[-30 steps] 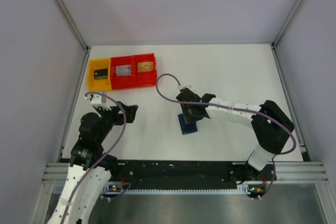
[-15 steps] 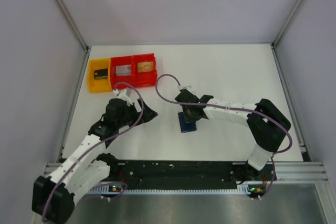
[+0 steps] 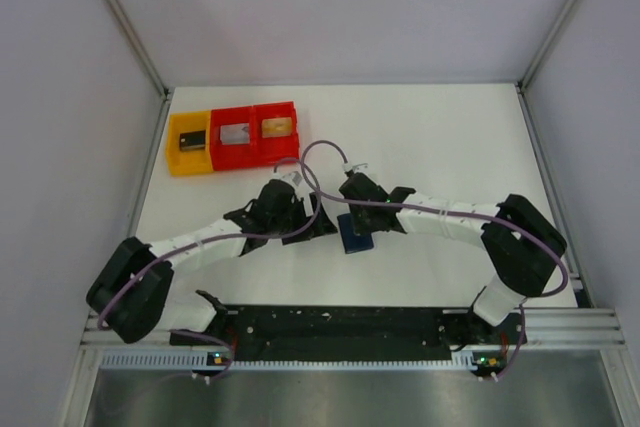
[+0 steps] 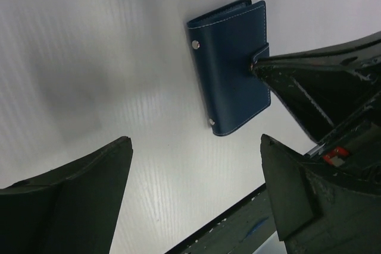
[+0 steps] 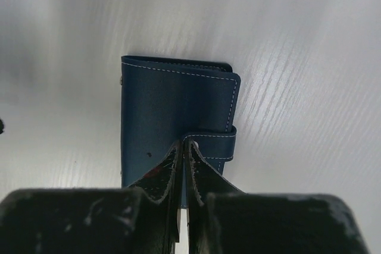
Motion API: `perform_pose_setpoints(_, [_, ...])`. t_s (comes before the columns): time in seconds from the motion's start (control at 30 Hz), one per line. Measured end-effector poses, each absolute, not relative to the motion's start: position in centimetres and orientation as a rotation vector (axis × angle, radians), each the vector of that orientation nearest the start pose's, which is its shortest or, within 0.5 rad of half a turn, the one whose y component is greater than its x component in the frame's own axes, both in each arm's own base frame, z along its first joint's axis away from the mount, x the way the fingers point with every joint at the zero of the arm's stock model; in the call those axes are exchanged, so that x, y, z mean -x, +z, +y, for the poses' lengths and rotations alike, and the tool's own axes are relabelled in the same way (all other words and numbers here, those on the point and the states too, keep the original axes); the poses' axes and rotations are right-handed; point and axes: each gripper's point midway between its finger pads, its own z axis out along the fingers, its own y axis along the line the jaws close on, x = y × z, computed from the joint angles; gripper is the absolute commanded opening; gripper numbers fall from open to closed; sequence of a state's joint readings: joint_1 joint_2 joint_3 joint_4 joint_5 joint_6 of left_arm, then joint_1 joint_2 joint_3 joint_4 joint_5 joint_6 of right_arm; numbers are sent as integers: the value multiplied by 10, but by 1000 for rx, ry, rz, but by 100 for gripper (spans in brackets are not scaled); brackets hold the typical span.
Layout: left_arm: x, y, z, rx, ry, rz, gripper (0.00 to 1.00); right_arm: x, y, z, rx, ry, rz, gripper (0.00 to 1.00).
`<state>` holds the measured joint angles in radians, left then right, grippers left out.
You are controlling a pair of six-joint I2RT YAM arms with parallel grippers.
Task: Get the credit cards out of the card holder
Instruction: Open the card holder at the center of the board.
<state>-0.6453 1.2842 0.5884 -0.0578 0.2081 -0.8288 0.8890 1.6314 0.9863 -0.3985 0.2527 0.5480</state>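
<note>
The card holder is a dark blue folded wallet lying closed and flat on the white table. In the right wrist view the card holder fills the middle, with its clasp tab wrapped over the right edge. My right gripper is shut, its tips touching the free end of the tab; whether they pinch it I cannot tell. My left gripper is open and empty, just left of the card holder and apart from it. No credit cards show.
A yellow bin and a red double bin, each compartment with a small item, stand at the far left of the table. The black base rail runs along the near edge. Grey walls enclose the table.
The left arm has swung from the near left across to just beside the card holder. The right gripper has closed at the clasp tab. The card holder has barely moved.
</note>
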Motion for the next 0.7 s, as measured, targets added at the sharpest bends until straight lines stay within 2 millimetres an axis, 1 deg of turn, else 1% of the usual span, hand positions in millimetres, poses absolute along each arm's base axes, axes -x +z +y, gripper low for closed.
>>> perform_pose_setpoints(0.07, [-226, 68, -260, 125, -938, 2523, 85, -245, 44, 269, 348, 229, 2552, 0])
perform_pose_setpoints(0.17, [-228, 62, -271, 135, -954, 2533, 79, -245, 44, 271, 345, 248, 2550, 0])
perform_pose_setpoints(0.23, [-227, 55, -277, 145, -959, 2549, 75, -244, 44, 273, 340, 267, 2552, 0])
perform_pose_setpoints(0.33, [-221, 41, -285, 151, -948, 2585, 65, -243, 44, 276, 338, 287, 2553, 0])
perform_pose_setpoints(0.43, [-221, 39, -297, 152, -961, 2586, 62, -241, 42, 277, 334, 303, 2556, 0])
perform_pose_setpoints(0.5, [-221, 37, -302, 151, -967, 2586, 56, -241, 42, 277, 332, 305, 2556, 0])
perform_pose_setpoints(0.57, [-223, 36, -307, 162, -968, 2581, 46, -241, 42, 277, 330, 305, 2556, 6])
perform_pose_setpoints(0.63, [-223, 33, -308, 177, -959, 2584, 35, -241, 43, 276, 325, 306, 2555, 23])
perform_pose_setpoints(0.7, [-224, 29, -306, 199, -938, 2587, 25, -240, 44, 273, 324, 293, 2554, 32])
